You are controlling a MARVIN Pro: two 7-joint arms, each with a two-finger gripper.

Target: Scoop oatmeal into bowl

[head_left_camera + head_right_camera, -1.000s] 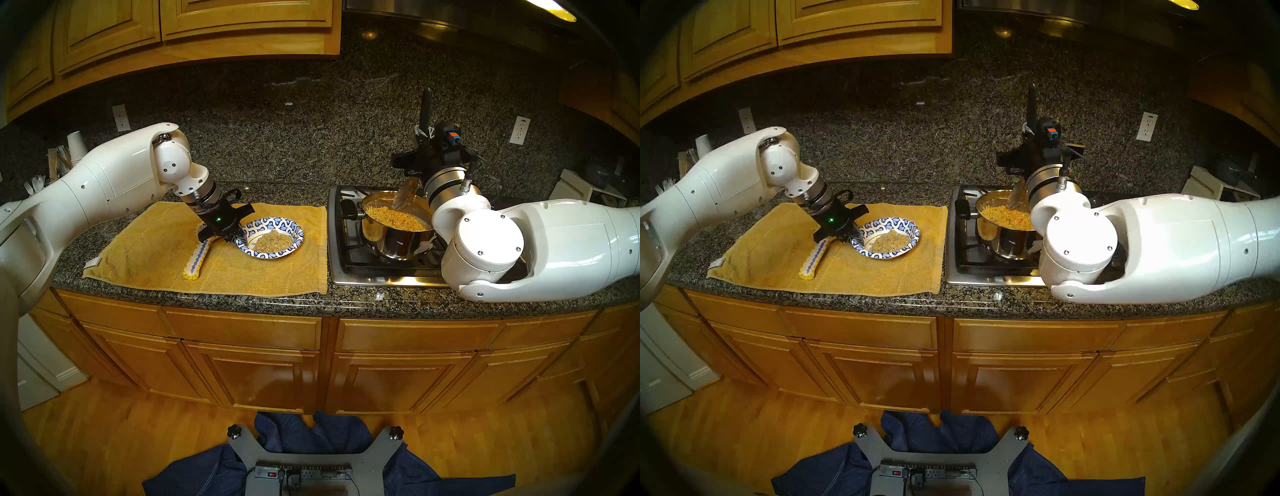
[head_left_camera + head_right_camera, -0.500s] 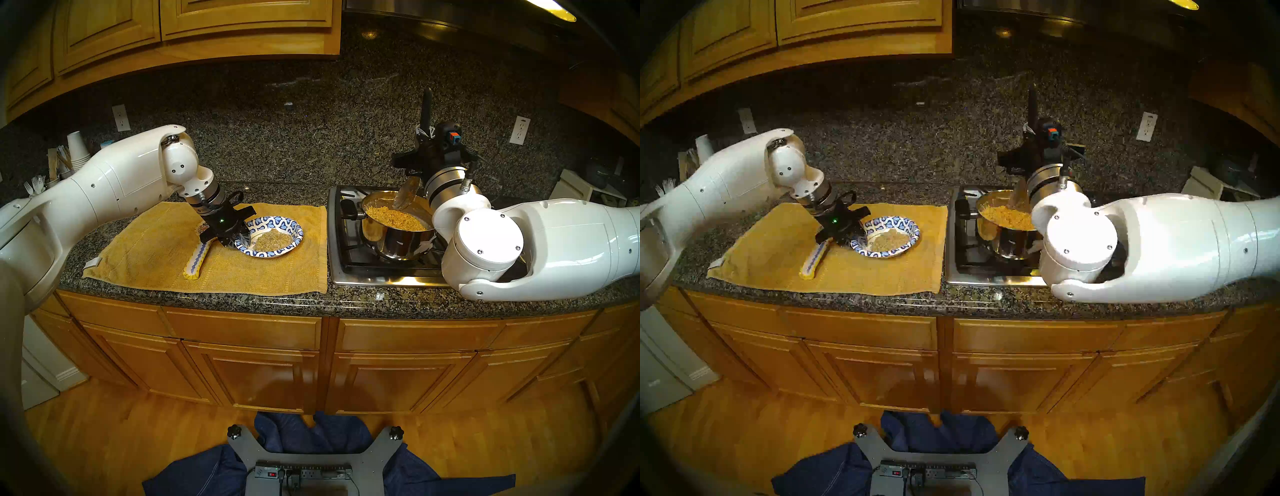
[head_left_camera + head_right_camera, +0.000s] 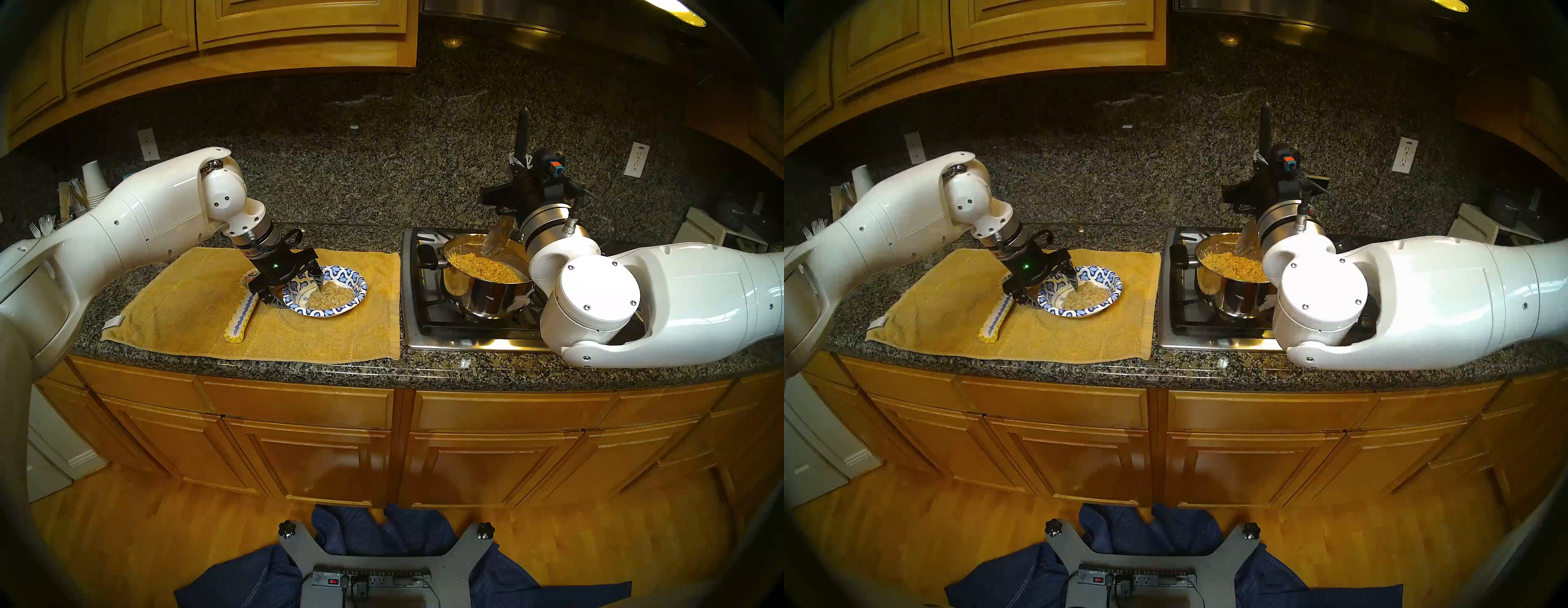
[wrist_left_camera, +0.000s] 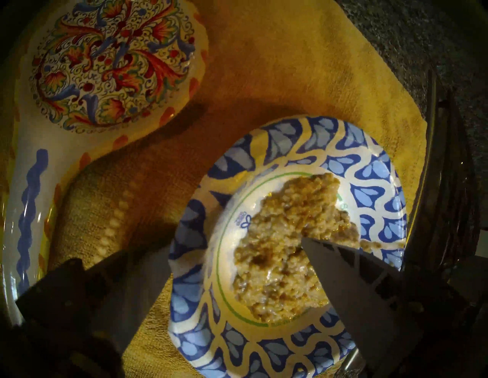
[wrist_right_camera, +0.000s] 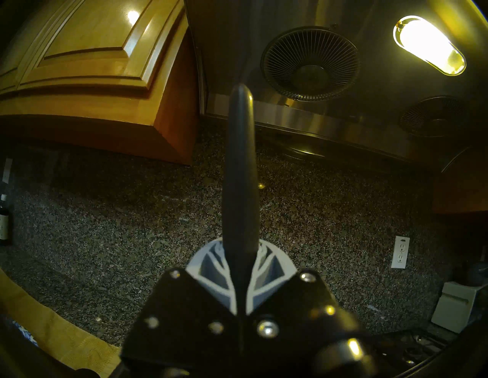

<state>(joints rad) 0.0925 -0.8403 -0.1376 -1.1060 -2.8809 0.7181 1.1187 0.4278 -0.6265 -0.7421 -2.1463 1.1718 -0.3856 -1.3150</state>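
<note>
The blue-and-white paper bowl [image 3: 344, 271] [image 3: 1101, 271] [image 4: 369, 190] sits on a yellow towel [image 3: 191, 305] and holds a lump of oatmeal [image 3: 331, 298] [image 4: 285, 237]. My left gripper [image 3: 295, 291] [image 3: 1047, 290] [image 4: 214, 246] is open astride the bowl's left rim. One finger hangs over the oatmeal and the other is outside, over the towel. More oatmeal [image 3: 483, 265] fills the steel pot [image 3: 488, 297] on the stove. My right gripper [image 3: 519, 170] [image 5: 239, 277] is shut on a spoon's black handle [image 5: 239, 171]. The spoon's scoop [image 3: 496, 240] hangs in the pot's mouth.
A painted ceramic spoon rest [image 3: 239, 325] [image 4: 111, 66] lies on the towel left of the bowl. The stove [image 3: 424, 322] takes up the counter to the right of the towel. Paper cups and plastic forks [image 3: 91, 182] stand at the far left. A white box [image 3: 712, 231] stands at the far right.
My left gripper has let go of the bowl's left rim and opened, moving slightly right. The bowl has slid a little to the left. My right arm and the spoon have not moved.
</note>
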